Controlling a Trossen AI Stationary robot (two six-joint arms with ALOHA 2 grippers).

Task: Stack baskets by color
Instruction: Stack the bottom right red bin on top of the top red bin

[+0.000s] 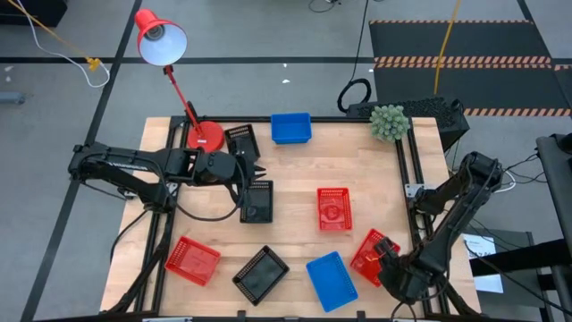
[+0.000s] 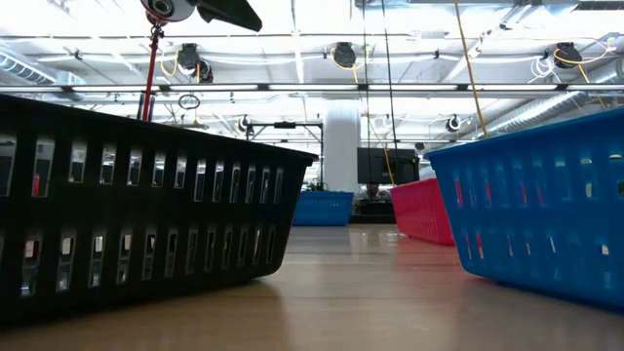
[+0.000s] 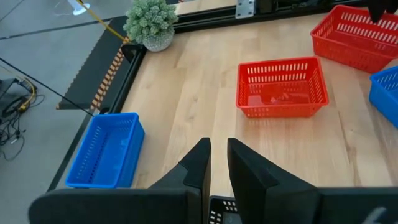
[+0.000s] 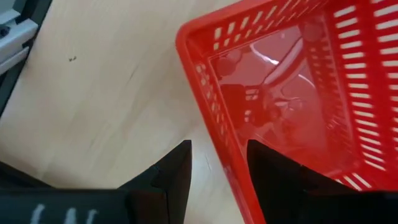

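My left gripper (image 1: 257, 175) (image 3: 217, 143) is over the table's far left part, its fingers almost together above a black basket (image 1: 257, 202). My right gripper (image 1: 386, 261) (image 4: 217, 149) is open at the near right, pointing down. One finger stands outside and one inside the wall of a red basket (image 1: 371, 253) (image 4: 280, 106); I cannot tell whether they touch it. On the table lie two more red baskets (image 1: 333, 208) (image 1: 192, 261), two blue ones (image 1: 290, 128) (image 1: 331, 280) and two black ones (image 1: 243, 141) (image 1: 261, 273). My left gripper has nothing between its two fingers. The fingers slant down from the table's left. The black basket sits below them on the table.
A red desk lamp's base (image 1: 206, 136) stands at the far left beside a black basket. A small potted plant (image 1: 389, 122) sits at the far right corner. Bare wood lies in the table's middle (image 1: 295, 179). Black frame rails (image 1: 404, 170) edge the table.
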